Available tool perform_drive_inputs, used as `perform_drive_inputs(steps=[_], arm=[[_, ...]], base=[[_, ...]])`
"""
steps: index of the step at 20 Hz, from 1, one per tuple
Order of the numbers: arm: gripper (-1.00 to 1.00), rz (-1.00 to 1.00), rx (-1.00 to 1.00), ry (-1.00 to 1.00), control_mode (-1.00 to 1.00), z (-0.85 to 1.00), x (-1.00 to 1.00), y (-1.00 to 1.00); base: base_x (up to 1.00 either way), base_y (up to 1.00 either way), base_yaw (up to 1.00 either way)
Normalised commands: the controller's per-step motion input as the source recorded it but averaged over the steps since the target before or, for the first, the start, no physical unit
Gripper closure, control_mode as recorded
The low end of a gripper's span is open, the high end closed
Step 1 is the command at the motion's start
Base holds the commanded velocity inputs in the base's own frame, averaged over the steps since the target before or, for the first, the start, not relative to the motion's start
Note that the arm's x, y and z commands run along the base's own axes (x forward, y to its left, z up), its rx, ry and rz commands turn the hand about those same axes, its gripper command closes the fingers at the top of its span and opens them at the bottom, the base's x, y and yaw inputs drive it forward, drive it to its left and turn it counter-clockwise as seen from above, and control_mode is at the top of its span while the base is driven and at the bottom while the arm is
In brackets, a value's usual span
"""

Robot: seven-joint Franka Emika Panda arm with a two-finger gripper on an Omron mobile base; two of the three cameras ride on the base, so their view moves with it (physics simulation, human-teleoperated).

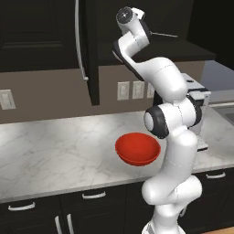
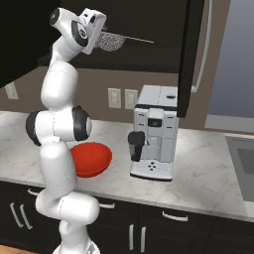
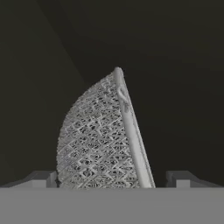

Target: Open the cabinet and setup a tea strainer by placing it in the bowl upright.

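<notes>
The tea strainer [image 2: 113, 40] lies inside the opened cabinet [image 2: 191, 54], its mesh head [image 3: 98, 140] between the two fingertips [image 3: 41, 178] of the pincer [image 2: 101, 31], which stands spread wide with gaps on both sides, released and gripping nothing, while the thin handle [image 2: 139, 39] points away to the right. Below on the marble surface [image 1: 55, 146] sits the red bowl [image 1: 137, 148], with a coffee machine [image 2: 155, 134] just beside it and wall outlets [image 1: 130, 90] behind. The white arm [image 1: 169, 137] rises folded at the elbow, its wrist bent up into the cabinet opening.
</notes>
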Motion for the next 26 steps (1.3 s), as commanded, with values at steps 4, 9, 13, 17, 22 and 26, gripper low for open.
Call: perform_drive_inputs(steps=[4, 9, 13, 17, 22, 26], arm=[[-1.0, 0.01, 0.0, 0.07, -1.0, -0.1, 0.38, 0.0], [-1.0, 0.03, -0.01, 0.06, -1.0, -0.13, 0.2, 0.15], [1.0, 0.05, 0.0, 0.05, -1.0, -0.03, 0.1, 0.19], [1.0, 0.04, 0.0, 0.05, -1.0, -0.05, 0.08, 0.22], [1.0, 0.0, 0.0, 0.01, -1.0, 0.0, 0.0, 0.09], [1.0, 0.0, 0.0, 0.0, -1.0, 0.0, 0.0, 0.05]], base=[[0.0, 0.0, 0.0], [0.0, 0.0, 0.0], [0.0, 0.0, 0.0], [0.0, 0.0, 0.0], [0.0, 0.0, 0.0], [0.0, 0.0, 0.0]])
